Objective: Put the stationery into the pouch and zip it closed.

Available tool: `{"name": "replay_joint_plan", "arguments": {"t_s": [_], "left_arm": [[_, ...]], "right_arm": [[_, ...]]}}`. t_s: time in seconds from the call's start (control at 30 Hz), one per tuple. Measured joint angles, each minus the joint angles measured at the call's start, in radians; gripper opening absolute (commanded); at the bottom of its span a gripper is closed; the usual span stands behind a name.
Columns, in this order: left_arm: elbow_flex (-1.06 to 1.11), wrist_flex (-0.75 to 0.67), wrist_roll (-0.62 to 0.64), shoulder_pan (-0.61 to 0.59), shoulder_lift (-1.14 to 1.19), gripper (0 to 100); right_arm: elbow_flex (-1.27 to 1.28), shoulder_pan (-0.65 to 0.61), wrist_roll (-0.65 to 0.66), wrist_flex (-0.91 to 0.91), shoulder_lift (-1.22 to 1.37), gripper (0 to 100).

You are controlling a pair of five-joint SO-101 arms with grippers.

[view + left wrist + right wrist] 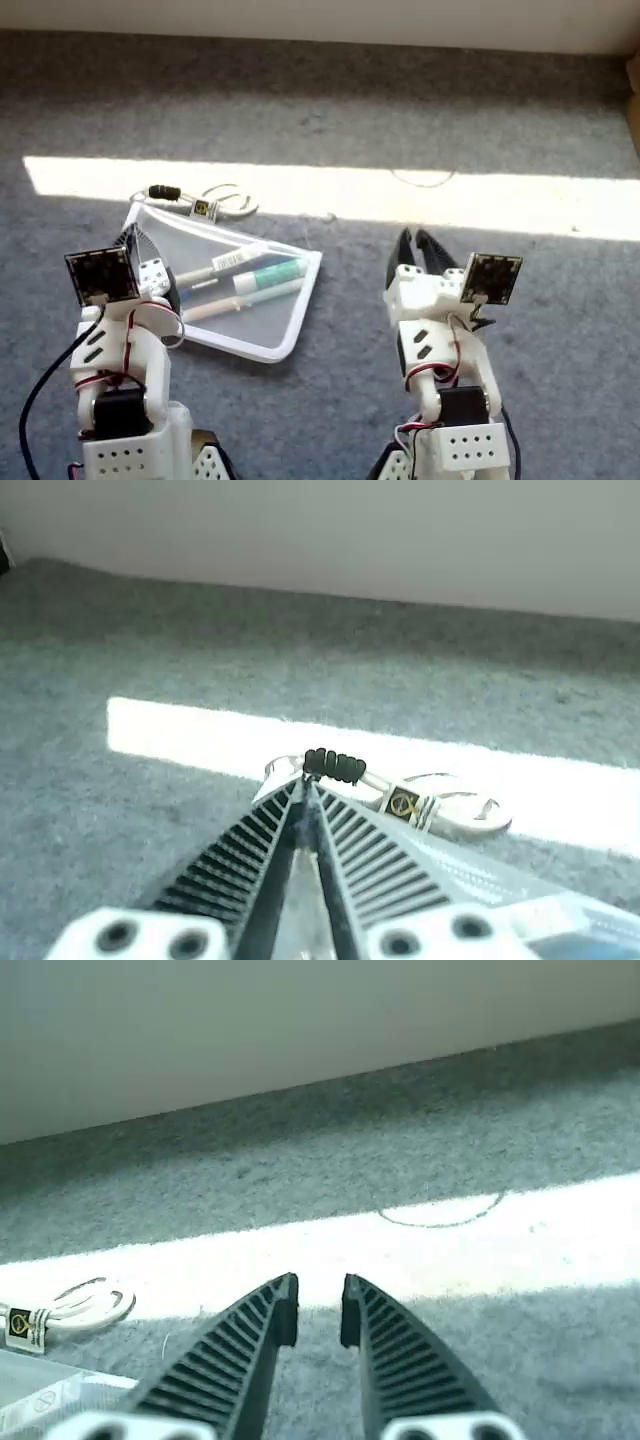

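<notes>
The soft, light pouch (266, 334) lies on the carpet (330, 100), pens (255, 278) inside; the left gripper (305, 782) is shut and empty above its floppy edge by the zip pull (335, 766); the right gripper (318, 1310) gapes slightly.

The pouch (258, 332) lies on the carpet (350, 110), under the left fingers (240, 860) and reaching out to their right, with the pens (255, 272) inside it. A ribbed pull (335, 766) sits just beyond the left fingertips, and a coiled cord (455, 810) lies to the right of it. The right fingers (235, 1355) stand over the carpet, well to the right of the pouch.
</notes>
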Motion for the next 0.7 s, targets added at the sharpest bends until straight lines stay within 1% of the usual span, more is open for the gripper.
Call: {"name": "replay_joint_plan", "arguments": {"t_s": [0.13, 0.23, 0.33, 0.53, 0.7], "left_arm": [[0.110, -0.008, 0.000, 0.000, 0.003, 1], [0.114, -0.025, -0.002, -0.002, 0.002, 1], [0.114, -0.005, -0.002, 0.002, 0.002, 1], [0.114, 0.106, -0.002, 0.008, 0.002, 1], [0.114, 0.130, -0.002, 0.005, 0.002, 1]], "right_arm": [[0.000, 0.000, -0.028, 0.121, 0.000, 6.7], [0.000, 0.000, -0.031, 0.206, 0.000, 6.7], [0.000, 0.000, -0.034, 0.269, 0.000, 6.7], [0.000, 0.000, -0.034, 0.333, 0.000, 6.7], [0.000, 0.000, -0.034, 0.350, 0.000, 6.7]]}}
